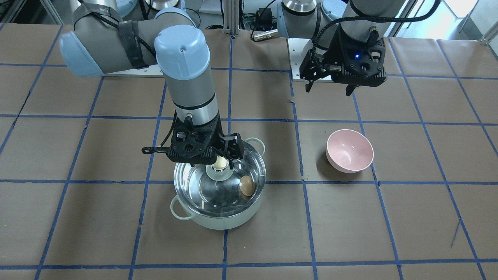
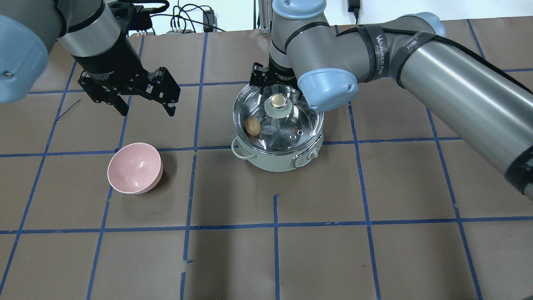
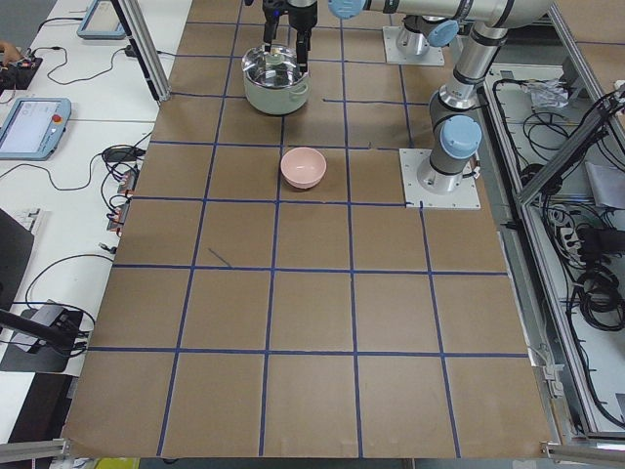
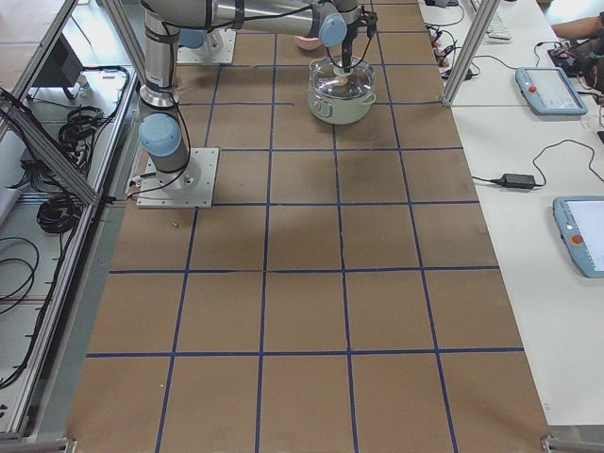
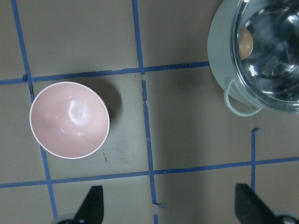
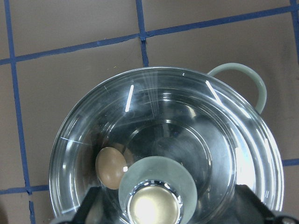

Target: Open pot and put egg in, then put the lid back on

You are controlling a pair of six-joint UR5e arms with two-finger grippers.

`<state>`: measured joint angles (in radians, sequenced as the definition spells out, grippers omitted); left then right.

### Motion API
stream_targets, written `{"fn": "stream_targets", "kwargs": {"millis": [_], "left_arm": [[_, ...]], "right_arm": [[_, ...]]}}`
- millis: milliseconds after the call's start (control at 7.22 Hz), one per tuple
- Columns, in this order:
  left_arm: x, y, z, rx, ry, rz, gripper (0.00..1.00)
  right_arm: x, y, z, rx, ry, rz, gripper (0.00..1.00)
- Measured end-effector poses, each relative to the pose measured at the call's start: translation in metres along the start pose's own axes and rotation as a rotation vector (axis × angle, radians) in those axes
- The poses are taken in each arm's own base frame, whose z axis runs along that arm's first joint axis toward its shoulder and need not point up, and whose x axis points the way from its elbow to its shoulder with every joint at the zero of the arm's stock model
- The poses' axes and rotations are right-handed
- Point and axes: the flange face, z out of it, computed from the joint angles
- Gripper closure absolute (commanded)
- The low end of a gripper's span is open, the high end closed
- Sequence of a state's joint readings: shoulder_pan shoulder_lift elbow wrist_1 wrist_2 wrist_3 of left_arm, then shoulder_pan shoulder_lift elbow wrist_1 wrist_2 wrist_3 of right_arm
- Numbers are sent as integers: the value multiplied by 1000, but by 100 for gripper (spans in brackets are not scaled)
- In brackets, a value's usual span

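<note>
The right claw (image 6: 170, 207) straddles the lid (image 6: 187, 116)'s knob, spread wide and gripping nothing. The lid covers the pot (image 6: 243, 74), with the egg (image 6: 111, 167) inside near the rim. The left claw (image 2: 146, 111) hangs open and empty above the table (image 2: 374, 250), near the pink bowl (image 2: 134, 168).

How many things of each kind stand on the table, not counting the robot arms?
pot: 1
lid: 1
egg: 1
bowl: 1
Total: 4

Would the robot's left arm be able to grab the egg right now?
Probably not. The egg lies inside the pot, the glass lid covers it, and the right gripper straddles the knob.
</note>
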<state>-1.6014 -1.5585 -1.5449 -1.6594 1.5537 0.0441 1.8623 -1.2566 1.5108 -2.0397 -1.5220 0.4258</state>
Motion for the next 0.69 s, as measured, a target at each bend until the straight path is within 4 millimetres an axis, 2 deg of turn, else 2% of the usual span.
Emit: {"fn": "stream_targets", "kwargs": {"millis": [138, 277, 554, 692], "left_arm": [[0, 0, 0, 0, -1, -1, 0], [0, 0, 0, -1, -1, -1, 0], [0, 0, 0, 0, -2, 1, 0], [0, 1, 0, 0, -2, 1, 0]], "right_arm": [[24, -4, -27, 1, 9, 0, 0], [58, -7, -59, -11, 23, 7, 0], [127, 2, -120, -57, 58, 4, 0], [146, 11, -132, -81, 73, -16, 0]]}}
